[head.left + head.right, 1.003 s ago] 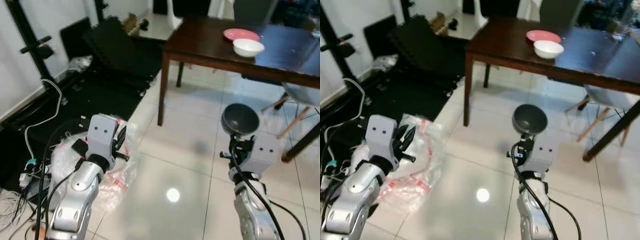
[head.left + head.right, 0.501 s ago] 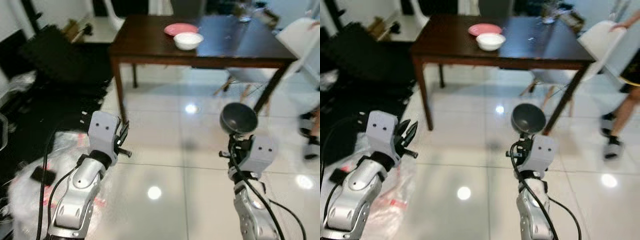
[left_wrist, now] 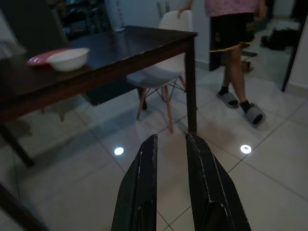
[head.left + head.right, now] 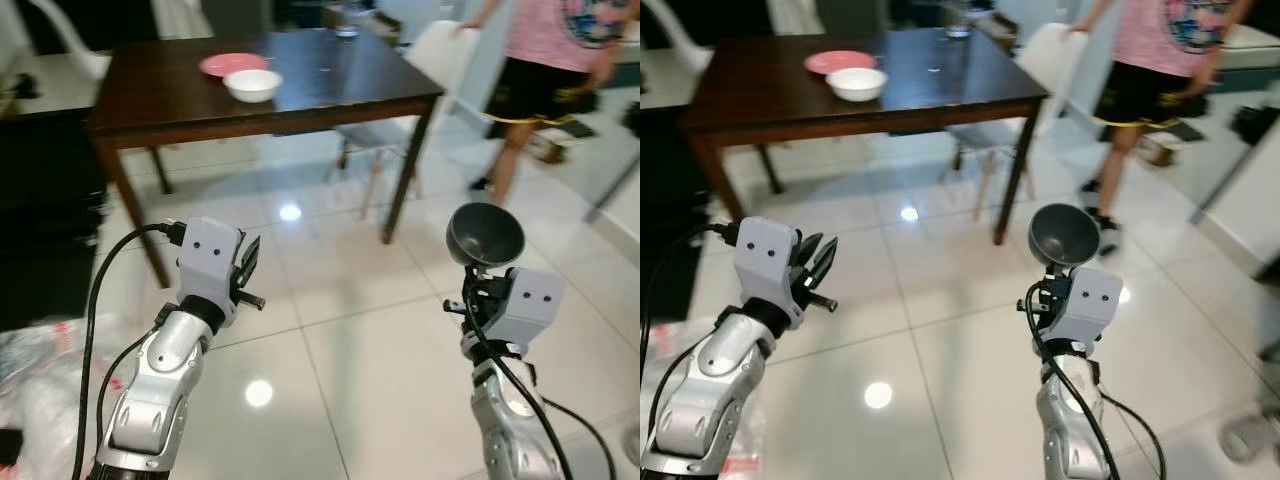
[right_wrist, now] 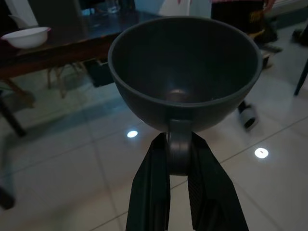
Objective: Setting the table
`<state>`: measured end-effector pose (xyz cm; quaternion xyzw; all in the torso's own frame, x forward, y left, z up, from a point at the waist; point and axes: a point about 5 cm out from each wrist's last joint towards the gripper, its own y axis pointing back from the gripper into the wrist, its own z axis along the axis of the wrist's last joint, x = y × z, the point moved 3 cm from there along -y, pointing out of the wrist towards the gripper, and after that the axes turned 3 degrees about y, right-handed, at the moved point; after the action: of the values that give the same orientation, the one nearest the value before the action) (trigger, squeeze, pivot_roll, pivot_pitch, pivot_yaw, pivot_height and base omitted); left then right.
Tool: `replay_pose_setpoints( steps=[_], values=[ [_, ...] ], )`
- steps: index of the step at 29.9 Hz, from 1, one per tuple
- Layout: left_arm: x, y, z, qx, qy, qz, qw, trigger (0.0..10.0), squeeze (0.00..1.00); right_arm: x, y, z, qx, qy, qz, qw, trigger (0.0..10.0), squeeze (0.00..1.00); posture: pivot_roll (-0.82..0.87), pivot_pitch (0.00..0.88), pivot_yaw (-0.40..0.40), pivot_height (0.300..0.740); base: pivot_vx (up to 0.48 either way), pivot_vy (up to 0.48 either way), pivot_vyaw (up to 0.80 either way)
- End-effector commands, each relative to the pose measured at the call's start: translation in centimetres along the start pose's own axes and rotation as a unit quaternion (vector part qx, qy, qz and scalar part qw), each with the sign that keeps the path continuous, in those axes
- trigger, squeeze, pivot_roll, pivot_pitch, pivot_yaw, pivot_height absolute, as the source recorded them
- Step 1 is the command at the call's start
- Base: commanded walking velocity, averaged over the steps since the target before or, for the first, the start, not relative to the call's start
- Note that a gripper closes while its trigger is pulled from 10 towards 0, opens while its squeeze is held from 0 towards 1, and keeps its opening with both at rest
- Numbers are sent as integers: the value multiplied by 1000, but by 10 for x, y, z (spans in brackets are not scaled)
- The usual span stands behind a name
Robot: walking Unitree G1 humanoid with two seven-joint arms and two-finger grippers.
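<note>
I've got the right gripper [image 5: 179, 192] raised in front of me on the right, its two black fingers clamped on the short handle of a dark grey bowl [image 4: 484, 235], which sits upright with its open mouth facing up above the wrist. The left gripper [image 3: 169, 192] is up on the left side, holding nothing, its fingers a narrow gap apart and pointing out toward the table. Ahead and to the far left stands the dark wooden table [image 4: 330, 85], and near the middle of its top I can see a white bowl [image 4: 251, 85] touching, or just in front of, a pink plate [image 4: 230, 64]. A glass [image 4: 957, 22] stands further back on the tabletop. A white chair [image 4: 432, 50] is tucked at the table's right end, and a person [image 4: 1155, 70] in a pink top and black shorts stands just beside it at the far right, one hand on the chair back. Glossy white floor tiles [image 4: 340, 350] lie between me and the table, and a crumpled plastic bag [image 4: 30, 350] lies on the floor at the near left.
</note>
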<state>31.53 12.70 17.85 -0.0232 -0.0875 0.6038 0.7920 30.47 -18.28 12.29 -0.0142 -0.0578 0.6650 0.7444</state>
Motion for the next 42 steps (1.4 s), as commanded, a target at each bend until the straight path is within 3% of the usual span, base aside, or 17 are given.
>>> replay_pose_setpoints(
  steps=[1, 8, 21, 26, 28, 30, 31, 32, 37, 42],
  values=[
    [0, -1, -5, 1, -23, 4, 1000, 10000, 0, 11, 0, 10, -22, -7, 33, 999, 10000, 0, 3, 0, 72, 740, 480, 0, 0],
    [-4, -3, -2, -3, -22, 2, 1000, 10000, 0, 21, -1, 11, -25, -3, 50, 998, 10000, 0, -1, 0, 73, 740, 480, 0, 0],
    [-12, -3, -5, -5, -18, -10, 1000, 10000, 0, 22, -2, 10, -25, 0, 52, 998, 10000, 0, -6, 0, 71, 740, 480, 0, 0],
    [-14, 4, -15, 14, -8, -10, 1000, 10000, 0, 22, -1, 7, -21, 3, 54, 998, 10000, 0, -6, 0, 73, 740, 480, 0, 0],
    [-8, 19, -32, 47, -9, 2, 999, 10000, 0, 25, -1, 4, -16, 5, 58, 998, 10000, 0, -4, 4, 78, 740, 480, 0, 0],
    [-4, 24, -37, 55, -11, 8, 998, 10000, 0, 26, -1, 3, -14, 5, 61, 998, 10000, 0, -1, 7, 75, 740, 480, 0, 0],
    [6, 33, -45, 70, -16, 31, 997, 10000, 0, 31, -1, 1, -9, 4, 72, 997, 10000, 0, 10, 17, 62, 740, 480, 0, 0],
    [6, 33, -45, 70, -16, 31, 997, 10000, 0, 31, -1, 1, -9, 4, 72, 997, 10000, 0, 10, 17, 62, 740, 480, 0, 0],
    [45, 54, -60, 98, -20, 135, 986, 10000, 0, 46, -2, -5, 4, 5, 113, 994, 10000, 0, 37, 34, 17, 740, 480, 0, 0],
    [58, 60, -63, 102, -18, 197, 975, 10000, 0, 57, -6, -5, 4, 6, 137, 991, 10000, 0, 40, 30, 9, 740, 480, 0, 0]
  ],
)
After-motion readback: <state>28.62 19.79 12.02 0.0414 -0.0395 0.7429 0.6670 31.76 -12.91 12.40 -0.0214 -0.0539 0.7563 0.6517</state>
